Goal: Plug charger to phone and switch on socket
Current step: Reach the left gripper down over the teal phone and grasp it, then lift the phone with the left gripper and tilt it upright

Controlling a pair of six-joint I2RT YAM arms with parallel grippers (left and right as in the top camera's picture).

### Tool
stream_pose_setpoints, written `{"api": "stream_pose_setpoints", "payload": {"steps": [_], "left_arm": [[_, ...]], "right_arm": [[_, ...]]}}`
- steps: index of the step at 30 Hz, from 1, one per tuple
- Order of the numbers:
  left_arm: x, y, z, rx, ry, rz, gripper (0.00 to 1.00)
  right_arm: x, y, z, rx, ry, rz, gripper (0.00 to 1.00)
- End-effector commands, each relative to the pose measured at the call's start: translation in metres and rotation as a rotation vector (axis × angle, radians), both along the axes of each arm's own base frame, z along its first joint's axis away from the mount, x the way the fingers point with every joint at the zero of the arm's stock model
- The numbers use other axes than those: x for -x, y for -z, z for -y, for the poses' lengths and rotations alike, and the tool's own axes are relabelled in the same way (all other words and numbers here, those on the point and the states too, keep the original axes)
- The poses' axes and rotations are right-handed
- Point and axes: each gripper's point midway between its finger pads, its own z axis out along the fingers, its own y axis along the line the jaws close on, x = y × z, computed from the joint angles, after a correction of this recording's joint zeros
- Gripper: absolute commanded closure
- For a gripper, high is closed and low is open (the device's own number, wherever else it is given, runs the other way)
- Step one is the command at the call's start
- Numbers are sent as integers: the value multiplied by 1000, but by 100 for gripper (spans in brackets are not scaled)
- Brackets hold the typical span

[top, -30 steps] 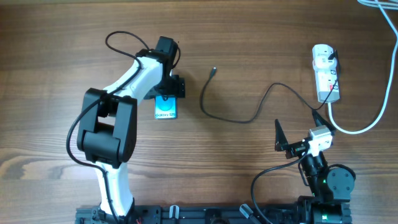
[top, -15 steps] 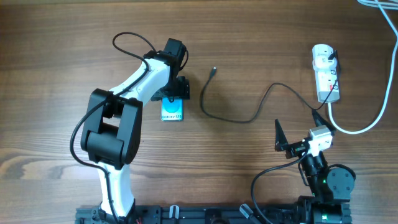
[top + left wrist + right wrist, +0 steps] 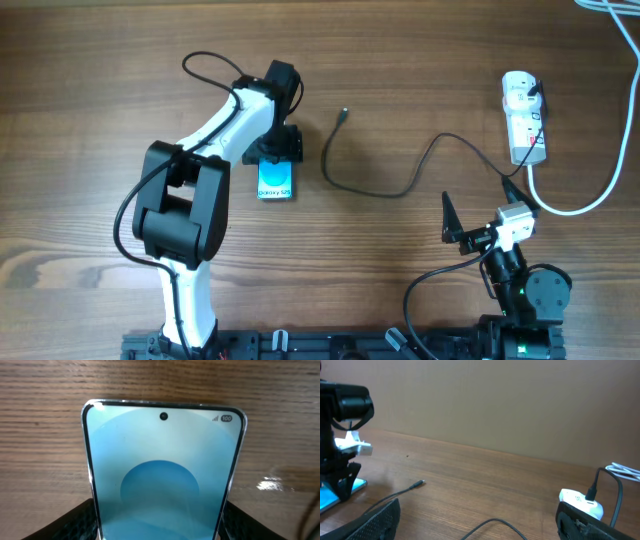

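Note:
The phone (image 3: 276, 181) lies flat on the wooden table with its turquoise screen up. In the left wrist view the phone (image 3: 162, 470) takes up the middle of the frame. My left gripper (image 3: 276, 150) is shut on the phone, with a finger against each long side (image 3: 160, 527). The charger cable (image 3: 380, 192) snakes across the table, and its metallic tip (image 3: 344, 113) lies free to the right of the phone. The tip also shows in the right wrist view (image 3: 421, 482). The socket (image 3: 522, 120) lies at the far right with a black plug in it. My right gripper (image 3: 476, 200) is open and empty (image 3: 477, 530), near the front right.
A thick white cord (image 3: 600, 190) loops from the socket to the table's right edge. The socket also shows in the right wrist view (image 3: 580, 497). The left arm's black cable (image 3: 200, 65) arcs above the arm.
My left gripper has slid the phone a little to the right, toward the cable tip. The right arm, cable and socket have not moved.

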Motion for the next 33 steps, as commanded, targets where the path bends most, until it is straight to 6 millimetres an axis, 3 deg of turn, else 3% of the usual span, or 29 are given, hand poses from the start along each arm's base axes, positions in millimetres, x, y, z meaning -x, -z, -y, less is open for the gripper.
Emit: {"api": "stream_pose_setpoints", "payload": {"steps": [1,11,19,24,33], "left_arm": [[-17,-21,9,19,-7,39,28],[-24,-50,14,41,-16,63,27],[-27,-110,21,129,-58,188,28],[-25,-134,23,167,-77,237,28],[-23,-135,27,195,-98,228,29]], "right_arm": [[1,-2,-1,-8,-5,7,0],[1,-2,-1,-8,-5,7,0],[1,-2,-1,-8,-5,7,0],[1,-2,-1,-8,-5,7,0],[1,-2,-1,-8,-5,7,0]]}}
